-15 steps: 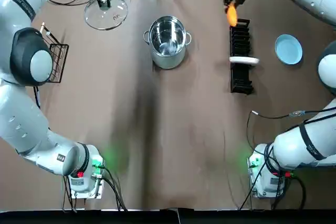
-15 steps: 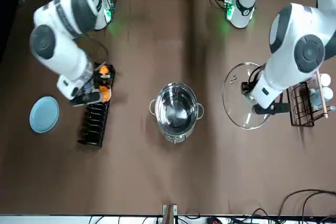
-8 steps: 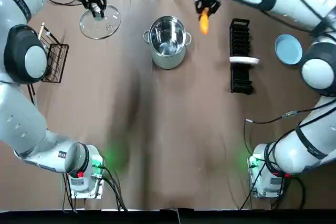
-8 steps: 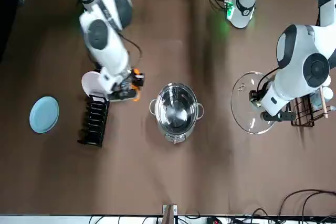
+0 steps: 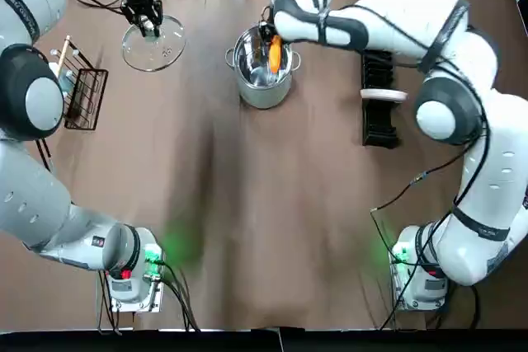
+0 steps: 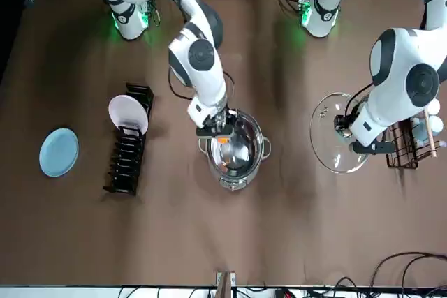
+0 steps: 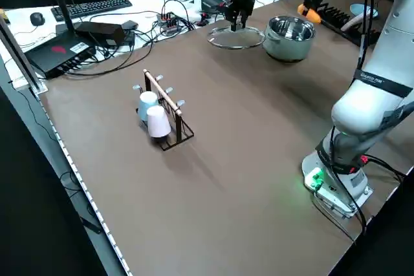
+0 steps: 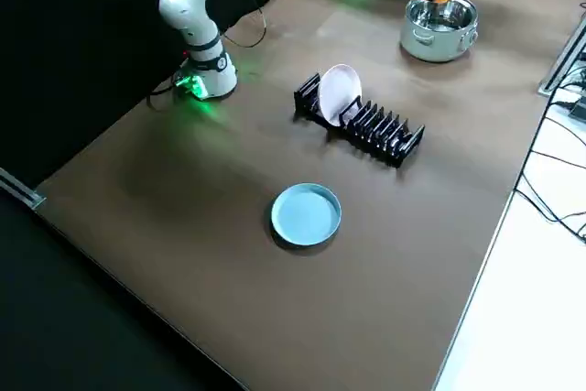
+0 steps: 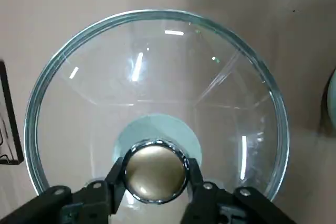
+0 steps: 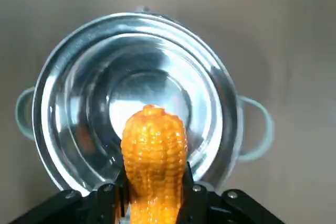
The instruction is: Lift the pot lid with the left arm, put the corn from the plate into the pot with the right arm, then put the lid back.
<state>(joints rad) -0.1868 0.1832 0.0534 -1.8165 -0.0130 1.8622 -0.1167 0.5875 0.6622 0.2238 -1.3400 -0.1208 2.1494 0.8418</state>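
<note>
The lower half of the top view's surface point(image 5: 272, 228) is lying open. Higher up, the right arm point(image 5: 396, 14) is stretching over the dish rack point(image 5: 378, 125) to the pot point(image 5: 262, 92), its jaws and corn point(image 5: 274, 55) hanging over the pot's mouth. The lid point(image 5: 157, 47) and cup rack point(image 5: 87, 96) are crowding the upper left; a lane is running between lid and pot.

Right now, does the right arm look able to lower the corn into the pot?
Probably yes. The right gripper holds the corn above the open pot, and nothing covers the opening: the lid is off to the side, its knob gripped by the left gripper.
</note>
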